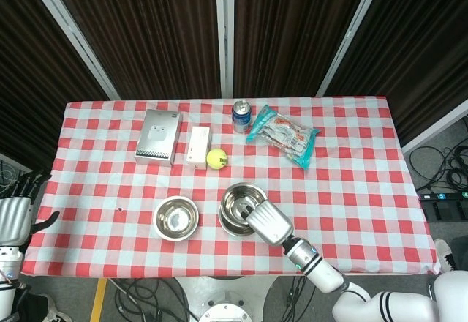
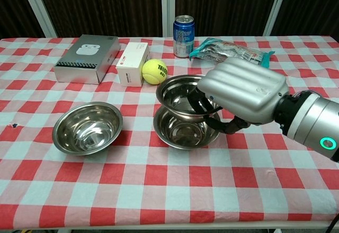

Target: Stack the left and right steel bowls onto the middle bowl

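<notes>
Holding right bowl above middle bowl, right hand

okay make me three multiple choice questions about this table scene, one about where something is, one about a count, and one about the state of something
1. Where is the tennis ball?
A. inside the left bowl
B. beside the white box, behind the bowls
C. on the snack bag

2. How many steel bowls are on view?
A. two
B. three
C. four

3. What is the right hand doing?
A. holding a bowl just above the middle bowl
B. resting flat on the cloth
C. gripping the soda can

Answers:
1. B, the ball sits on the cloth next to the white box, farther back than the bowls.
2. B, there is the left bowl, the middle bowl and the held bowl.
3. A, the fingers hook over the held bowl's rim, directly over the middle bowl; whether the two bowls touch cannot be told.
</notes>
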Available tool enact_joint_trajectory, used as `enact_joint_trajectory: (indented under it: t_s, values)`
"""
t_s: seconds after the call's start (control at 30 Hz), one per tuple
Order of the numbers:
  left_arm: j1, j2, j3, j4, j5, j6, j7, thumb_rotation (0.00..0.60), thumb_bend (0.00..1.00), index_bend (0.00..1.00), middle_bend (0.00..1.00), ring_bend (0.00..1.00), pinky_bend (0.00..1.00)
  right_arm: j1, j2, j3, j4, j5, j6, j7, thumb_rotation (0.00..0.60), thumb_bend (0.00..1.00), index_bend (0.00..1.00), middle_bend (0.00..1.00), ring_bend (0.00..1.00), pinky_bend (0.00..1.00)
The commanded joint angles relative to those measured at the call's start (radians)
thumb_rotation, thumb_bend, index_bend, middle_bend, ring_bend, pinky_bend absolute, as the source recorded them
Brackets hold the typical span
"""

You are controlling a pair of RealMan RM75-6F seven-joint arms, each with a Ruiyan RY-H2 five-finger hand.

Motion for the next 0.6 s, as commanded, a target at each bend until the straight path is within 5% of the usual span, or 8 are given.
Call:
enact_joint_trajectory:
  t_s: [0.03,0.13,0.37,0.6]
  values:
    - [0.001,0.0,0.0,0.003,-0.001,0.0,-0.002,0.6,0.2,0.25,0.24,0.16,0.32,0.009,-0.001,-0.005,0.002,0.012,-0.023,-0.003,0.6,0.35,0.68,0.59,0.84,0.8]
    - [0.002,-0.001,-0.001,0.008,-0.002,0.001,-0.006,0.6,0.21,0.25,0.24,0.16,0.32,0.025,0.018,-0.012,-0.01,0.037,-0.069,-0.022,0.6,0.23,0.59,0.53,0.83,0.8]
    - [0.003,0.001,-0.002,0.012,-0.002,0.0,-0.014,0.6,0.21,0.25,0.24,0.16,0.32,0.053,0.105,-0.005,-0.117,0.154,-0.147,-0.107,0.6,0.02,0.15,0.28,0.82,0.8]
    - [0.0,0.006,-0.003,-0.002,0.003,0.001,-0.009,0.6,0.21,0.25,0.24,0.16,0.32,0.042,0.259,0.01,-0.291,0.219,-0.08,-0.184,0.6,0.0,0.1,0.24,0.82,0.8]
